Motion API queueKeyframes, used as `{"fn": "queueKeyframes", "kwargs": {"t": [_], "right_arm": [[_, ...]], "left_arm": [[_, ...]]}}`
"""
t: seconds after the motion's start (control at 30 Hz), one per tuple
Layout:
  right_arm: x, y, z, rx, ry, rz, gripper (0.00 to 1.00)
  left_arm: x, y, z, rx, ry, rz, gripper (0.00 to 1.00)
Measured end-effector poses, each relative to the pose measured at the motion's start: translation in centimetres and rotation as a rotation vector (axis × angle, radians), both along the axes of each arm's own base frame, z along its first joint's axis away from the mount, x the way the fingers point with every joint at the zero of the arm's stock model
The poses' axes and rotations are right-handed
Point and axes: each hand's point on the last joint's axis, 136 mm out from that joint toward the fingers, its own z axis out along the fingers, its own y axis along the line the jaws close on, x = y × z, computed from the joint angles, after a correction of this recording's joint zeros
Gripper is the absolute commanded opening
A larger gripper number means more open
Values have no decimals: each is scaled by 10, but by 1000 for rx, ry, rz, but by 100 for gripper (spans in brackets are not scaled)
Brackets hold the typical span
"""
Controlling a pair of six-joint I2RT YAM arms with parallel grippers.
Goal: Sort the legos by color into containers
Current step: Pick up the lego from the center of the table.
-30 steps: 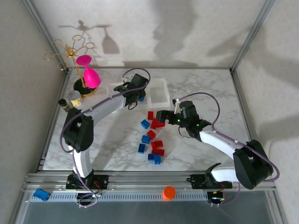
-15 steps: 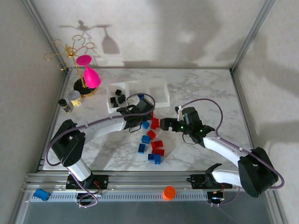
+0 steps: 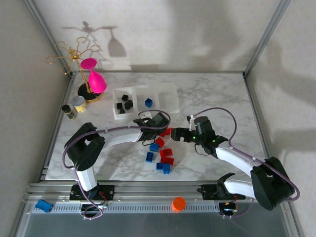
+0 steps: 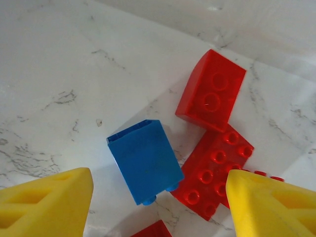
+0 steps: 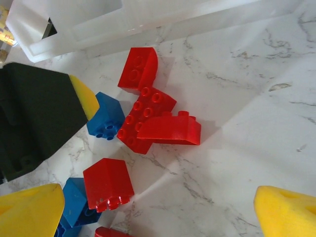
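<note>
Overhead from behind, looking down on the whole counter (image 3: 217,94); wrist views close, tilted downward, sharing the red legos (image 5: 145,118).

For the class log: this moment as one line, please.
left gripper: open over blue brick | right gripper: open, facing red bricks | containers: black bricks in left compartment

You had a white marble-look table top (image 3: 217,94) w/ grey veins, boxed in by plain off-white walls (image 3: 197,34) at the back & both sides. Alu frame posts (image 3: 264,39) ran up from the rear corners. A slotted alu rail (image 3: 148,188) edged the near side, w/ a dark grey panel (image 3: 123,224) below it. Soft, blurry shadows (image 3: 182,29) lay on the back wall, so the light was diffuse.
</note>
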Motion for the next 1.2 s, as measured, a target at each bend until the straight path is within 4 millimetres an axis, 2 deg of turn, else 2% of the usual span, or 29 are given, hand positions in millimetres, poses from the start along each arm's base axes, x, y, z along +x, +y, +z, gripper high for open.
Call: {"fn": "queueKeyframes", "kwargs": {"t": [0.27, 0.47, 0.73, 1.0, 1.2], "right_arm": [[5, -10, -2, 25, 10, -20, 99], [6, -5, 2, 50, -4, -3, 99], [7, -3, 0, 64, 9, -3, 99], [9, -2, 4, 67, 3, -3, 99], [10, -1, 13, 75, -11, -2, 99]], "left_arm": [[2, 0, -30, 52, 41, 20, 63], [4, 3, -29, 64, 31, 27, 55], [6, 12, -34, 90, 26, 19, 40], [10, 14, -26, 96, 7, 0, 31], [12, 16, -3, 86, -37, -8, 29]]}}
